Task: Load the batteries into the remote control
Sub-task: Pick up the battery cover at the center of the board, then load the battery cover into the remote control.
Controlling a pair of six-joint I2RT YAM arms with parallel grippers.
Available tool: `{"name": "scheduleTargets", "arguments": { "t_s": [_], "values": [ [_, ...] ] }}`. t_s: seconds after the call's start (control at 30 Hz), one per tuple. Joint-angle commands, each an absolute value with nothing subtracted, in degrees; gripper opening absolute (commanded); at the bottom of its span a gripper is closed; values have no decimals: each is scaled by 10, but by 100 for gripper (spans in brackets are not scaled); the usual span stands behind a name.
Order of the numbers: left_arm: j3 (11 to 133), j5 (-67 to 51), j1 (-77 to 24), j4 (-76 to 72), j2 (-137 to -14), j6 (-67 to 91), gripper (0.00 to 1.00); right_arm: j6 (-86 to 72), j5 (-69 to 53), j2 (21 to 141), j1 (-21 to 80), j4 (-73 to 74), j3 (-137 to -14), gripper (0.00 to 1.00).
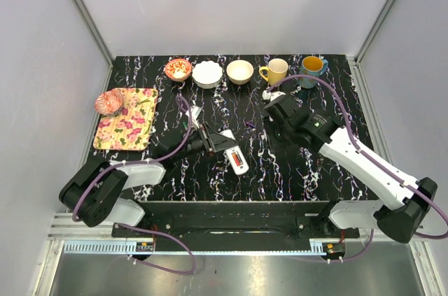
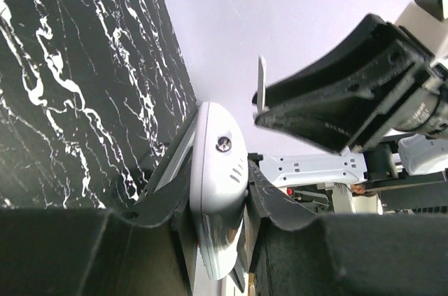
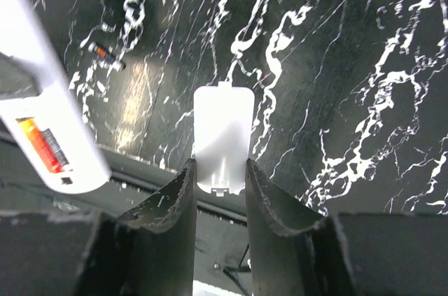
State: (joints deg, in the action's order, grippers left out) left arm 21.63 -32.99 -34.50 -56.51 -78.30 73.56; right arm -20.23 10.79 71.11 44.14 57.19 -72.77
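My left gripper [image 1: 212, 141] is shut on the white remote control [image 1: 234, 156] and holds it over the table with its back up. A reddish-orange battery [image 1: 240, 163] lies in the open slot. In the left wrist view the remote [image 2: 218, 170] is pinched between the jaws. My right gripper [image 1: 271, 97] is shut on the small white rectangular tab [image 3: 222, 135], behind and to the right of the remote. The right wrist view shows the remote [image 3: 42, 107] at the left with the battery [image 3: 43, 145] in it. A second, dark battery [image 3: 106, 55] lies loose on the table [image 1: 250, 125].
A row of bowls [image 1: 207, 73] and two mugs [image 1: 275, 71] stands along the far edge. A floral tray [image 1: 127, 119] with a pink object [image 1: 108, 102] lies at the left. The black marbled table [image 1: 294, 170] ends at grey walls.
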Motion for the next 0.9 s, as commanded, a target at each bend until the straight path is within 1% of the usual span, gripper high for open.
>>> {"name": "scheduleTargets", "arguments": {
  "t_s": [0.0, 0.2, 0.33, 0.5, 0.6, 0.87],
  "values": [
    [250, -274, -370, -669, -823, 751, 0, -178, 60, 745, 468, 691, -793, 0],
    [255, -228, -384, -770, -910, 809, 0, -148, 9, 785, 471, 757, -876, 0],
    [261, -211, -392, -836, -960, 848, 0, -144, -22, 814, 474, 770, -900, 0],
    [263, -205, -400, -829, -966, 845, 0, -142, -35, 853, 495, 780, -918, 0],
    [266, -203, -400, -793, -955, 825, 0, -138, -20, 883, 519, 792, -933, 0],
    [258, -189, -403, -770, -942, 798, 0, -145, -4, 923, 531, 797, -967, 0]
  ]
}}
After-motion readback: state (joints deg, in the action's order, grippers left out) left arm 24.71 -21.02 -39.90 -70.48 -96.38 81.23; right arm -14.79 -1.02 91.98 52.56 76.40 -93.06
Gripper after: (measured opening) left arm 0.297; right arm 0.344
